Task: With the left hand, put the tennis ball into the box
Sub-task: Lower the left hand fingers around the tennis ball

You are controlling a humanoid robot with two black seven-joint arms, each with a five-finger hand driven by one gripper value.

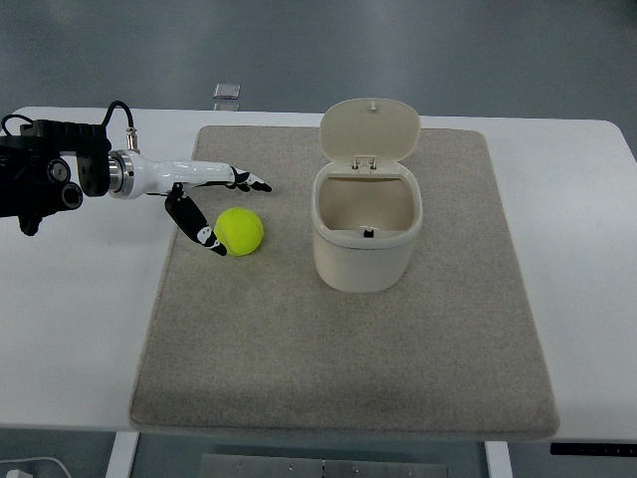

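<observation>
A yellow-green tennis ball (pixel 240 230) lies on the beige mat (pixel 348 349), left of a cream box (pixel 365 239) whose hinged lid stands open at the back. My left hand (pixel 235 211) reaches in from the left edge and sits spread around the ball's left side. Its upper fingers (pixel 249 181) stretch out just behind the ball, and the thumb (pixel 199 231) touches or nearly touches the ball's near-left side. The hand is open and the ball rests on the mat. The box's inside looks empty.
The mat covers the middle of a white table (pixel 80 329). A small grey object (pixel 228 93) lies on the floor beyond the table's far edge. The black arm housing (pixel 45 169) sits over the table's left side.
</observation>
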